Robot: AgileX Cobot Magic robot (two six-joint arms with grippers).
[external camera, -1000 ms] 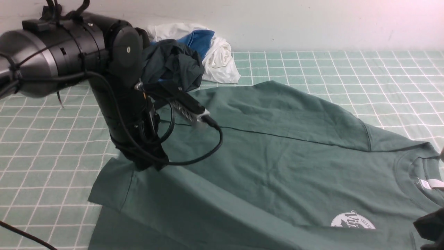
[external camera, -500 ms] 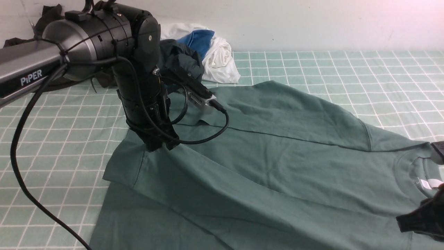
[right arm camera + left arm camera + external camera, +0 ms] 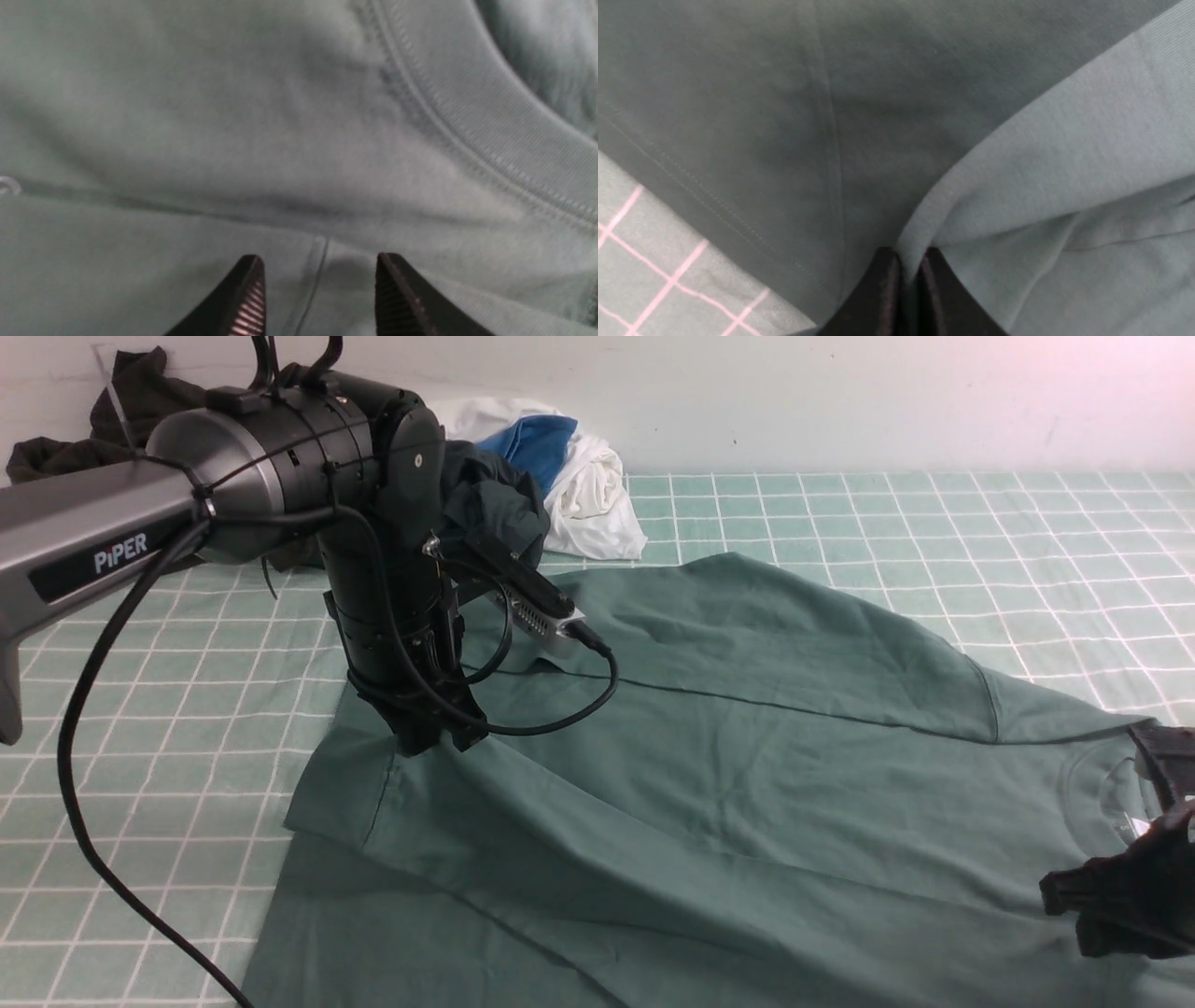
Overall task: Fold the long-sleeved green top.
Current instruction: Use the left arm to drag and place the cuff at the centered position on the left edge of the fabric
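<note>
The green long-sleeved top is lying spread over the checked green cloth, neck toward the right, hem toward the left. Its far sleeve is lying folded in across the body, and its near side is lying turned over in a long slanting band. A ridge of fabric near the hem is standing pinched up, and the ribbed collar is lying flat

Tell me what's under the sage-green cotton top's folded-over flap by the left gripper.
Visible: the lower layer of the same sage-green cotton top, lying on the green checked cloth. The left gripper pinches the flap; whatever lies deeper beneath it is covered.
</note>
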